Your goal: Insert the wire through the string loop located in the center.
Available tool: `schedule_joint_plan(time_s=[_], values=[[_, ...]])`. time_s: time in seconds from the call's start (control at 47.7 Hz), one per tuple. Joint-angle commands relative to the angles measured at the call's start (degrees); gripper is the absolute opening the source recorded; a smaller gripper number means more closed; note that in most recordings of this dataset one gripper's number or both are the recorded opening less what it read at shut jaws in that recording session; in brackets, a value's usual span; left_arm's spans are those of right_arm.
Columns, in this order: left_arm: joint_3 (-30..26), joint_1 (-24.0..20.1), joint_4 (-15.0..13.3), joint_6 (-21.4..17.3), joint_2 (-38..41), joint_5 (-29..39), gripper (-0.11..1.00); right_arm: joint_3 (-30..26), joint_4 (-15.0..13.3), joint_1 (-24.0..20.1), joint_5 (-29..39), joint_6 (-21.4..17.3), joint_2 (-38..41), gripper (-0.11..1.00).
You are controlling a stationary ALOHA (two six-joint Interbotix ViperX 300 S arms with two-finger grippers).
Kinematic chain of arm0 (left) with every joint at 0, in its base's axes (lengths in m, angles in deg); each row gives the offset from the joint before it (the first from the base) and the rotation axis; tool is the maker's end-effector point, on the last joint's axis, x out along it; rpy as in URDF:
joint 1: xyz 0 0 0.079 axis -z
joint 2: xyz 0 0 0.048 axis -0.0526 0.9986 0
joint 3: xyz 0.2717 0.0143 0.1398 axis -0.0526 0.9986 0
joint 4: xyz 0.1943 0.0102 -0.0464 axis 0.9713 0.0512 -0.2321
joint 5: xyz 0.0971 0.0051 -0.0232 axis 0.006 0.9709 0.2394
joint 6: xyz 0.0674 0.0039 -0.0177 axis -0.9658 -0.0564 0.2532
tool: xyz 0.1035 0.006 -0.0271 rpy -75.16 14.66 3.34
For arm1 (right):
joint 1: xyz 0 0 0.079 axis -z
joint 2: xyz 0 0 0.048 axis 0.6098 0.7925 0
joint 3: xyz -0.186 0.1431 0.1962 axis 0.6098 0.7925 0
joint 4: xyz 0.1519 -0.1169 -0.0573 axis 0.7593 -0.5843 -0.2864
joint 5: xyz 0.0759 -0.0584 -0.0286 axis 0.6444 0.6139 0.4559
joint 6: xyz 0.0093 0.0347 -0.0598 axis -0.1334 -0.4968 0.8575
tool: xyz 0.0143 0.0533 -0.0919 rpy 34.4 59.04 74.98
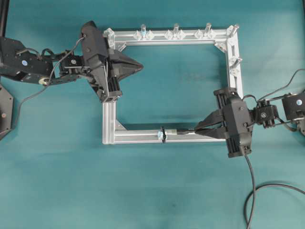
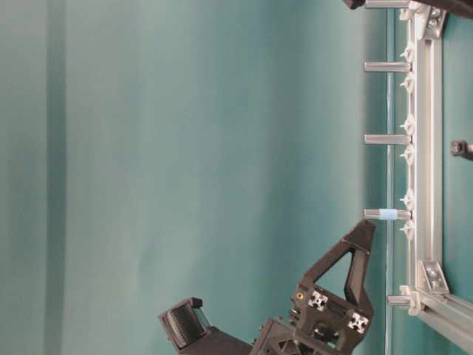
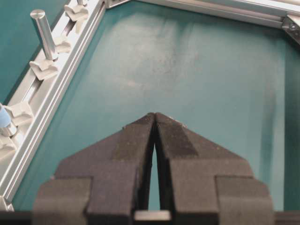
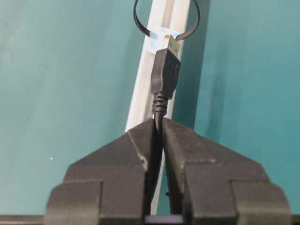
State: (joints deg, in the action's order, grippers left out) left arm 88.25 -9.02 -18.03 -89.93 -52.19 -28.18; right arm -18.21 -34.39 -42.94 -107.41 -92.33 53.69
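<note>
Overhead: upright posts (image 1: 176,29) along frame (image 1: 108,121)

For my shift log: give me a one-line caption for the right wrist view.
Right pincer grips the wire, plug tip just short of the string loop.

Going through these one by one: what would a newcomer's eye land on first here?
First, the right gripper pinching the wire, its gold plug tip pointed at the string loop on the near bar of the silver frame. Next, the left gripper, shut and empty, above the frame's upper left corner.
</note>
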Motion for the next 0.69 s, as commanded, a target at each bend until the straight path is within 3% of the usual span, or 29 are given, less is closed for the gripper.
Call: schedule_joint_plan(time_s=[0.0,0.671], values=[[-0.79,0.18,0.18,0.09,-1.41,-0.26,0.0,-0.44,0.0,0.09,-0.26,0.09,-1.05,0.08],[-0.79,0.18,0.18,0.09,-1.41,-0.26,0.0,-1.67,0.0,0.09,-0.26,0.09,0.0,0.08]])
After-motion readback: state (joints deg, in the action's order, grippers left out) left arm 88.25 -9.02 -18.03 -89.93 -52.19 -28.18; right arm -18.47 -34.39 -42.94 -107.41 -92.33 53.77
